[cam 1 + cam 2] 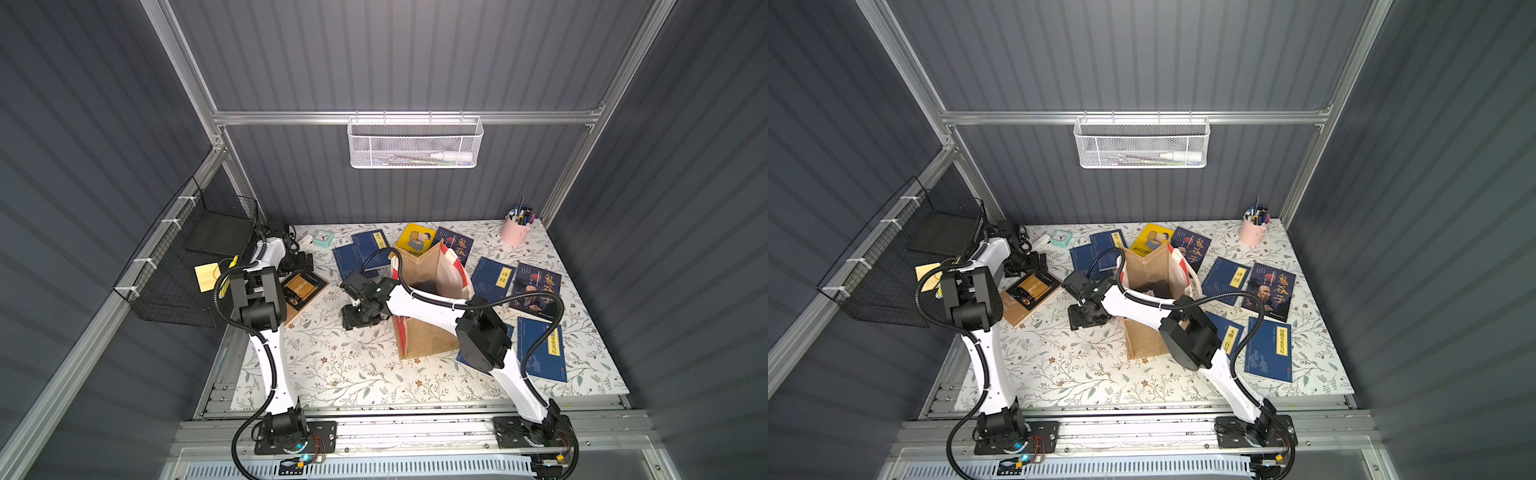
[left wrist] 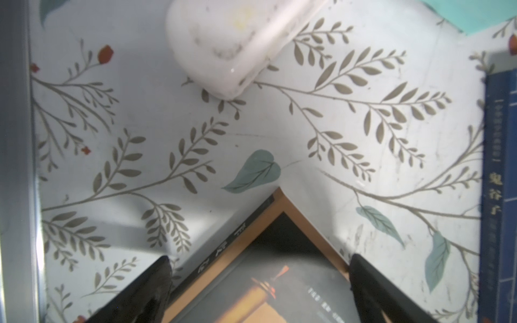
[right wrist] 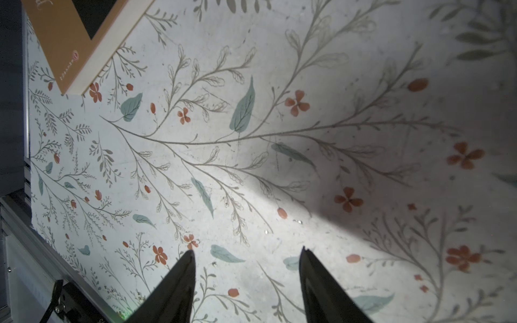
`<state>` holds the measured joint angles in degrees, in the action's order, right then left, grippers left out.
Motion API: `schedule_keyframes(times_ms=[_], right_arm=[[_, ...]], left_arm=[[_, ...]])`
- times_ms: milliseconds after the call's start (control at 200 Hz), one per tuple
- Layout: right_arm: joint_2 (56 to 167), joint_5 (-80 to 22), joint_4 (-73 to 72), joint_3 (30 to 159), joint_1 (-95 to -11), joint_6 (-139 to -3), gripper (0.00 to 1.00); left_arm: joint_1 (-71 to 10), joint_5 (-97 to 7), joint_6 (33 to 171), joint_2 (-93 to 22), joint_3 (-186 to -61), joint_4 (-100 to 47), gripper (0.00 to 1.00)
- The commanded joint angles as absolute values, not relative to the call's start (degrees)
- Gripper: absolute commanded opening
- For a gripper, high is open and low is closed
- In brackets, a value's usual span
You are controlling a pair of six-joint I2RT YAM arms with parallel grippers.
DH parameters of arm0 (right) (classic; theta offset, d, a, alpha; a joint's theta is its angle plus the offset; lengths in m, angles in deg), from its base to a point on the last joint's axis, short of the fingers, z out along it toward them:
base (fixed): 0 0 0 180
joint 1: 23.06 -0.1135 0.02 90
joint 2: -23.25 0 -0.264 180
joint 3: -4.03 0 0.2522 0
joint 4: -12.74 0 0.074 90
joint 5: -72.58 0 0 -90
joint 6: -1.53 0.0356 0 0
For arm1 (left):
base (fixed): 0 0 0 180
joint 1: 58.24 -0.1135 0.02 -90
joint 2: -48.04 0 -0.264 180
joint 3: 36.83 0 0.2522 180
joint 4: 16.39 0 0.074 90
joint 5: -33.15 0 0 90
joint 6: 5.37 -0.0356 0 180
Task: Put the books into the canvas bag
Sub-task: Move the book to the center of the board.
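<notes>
The canvas bag stands upright and open mid-table. Books lie flat around it: navy ones and a yellow one behind it, dark ones with orange characters, and more navy ones to its right. Left of the bag lies a brown-edged dark book. My left gripper is open, its fingers astride that book's far corner. My right gripper hangs open over bare table left of the bag, nothing between its fingers.
A white mesh basket hangs on the back wall and a black wire basket on the left wall, with a yellow sticky note in it. A pink pen cup, a teal clock and a white object stand at the back.
</notes>
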<state>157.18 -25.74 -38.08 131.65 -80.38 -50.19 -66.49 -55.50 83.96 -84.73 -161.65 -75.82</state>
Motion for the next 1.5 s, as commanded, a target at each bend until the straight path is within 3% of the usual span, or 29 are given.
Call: schedule_keyframes(times_ms=[0,520,1026,1261,1496], right_arm=[[155.08,-26.77,-36.59,131.26,-80.11,-48.86,0.62],[154.52,-30.69,-32.62,126.15,-79.86,-46.31,0.63],[152.08,-32.54,-29.99,118.25,-79.83,-43.45,0.62],[154.76,-32.97,-31.92,124.71,-79.06,-44.37,0.62],[159.32,-31.01,-39.60,137.66,-74.68,-48.60,0.62]], left_arm=[[-66.59,-56.29,85.67,-85.89,-159.24,-81.76,0.98],[-65.19,-41.95,94.11,-68.17,-133.82,-76.74,0.83],[-60.44,-33.77,98.78,-52.34,-110.21,-68.71,0.83],[-60.53,-33.01,98.81,-50.16,-107.13,-67.88,0.83],[-60.55,-23.20,107.84,-48.78,-102.45,-58.25,0.84]])
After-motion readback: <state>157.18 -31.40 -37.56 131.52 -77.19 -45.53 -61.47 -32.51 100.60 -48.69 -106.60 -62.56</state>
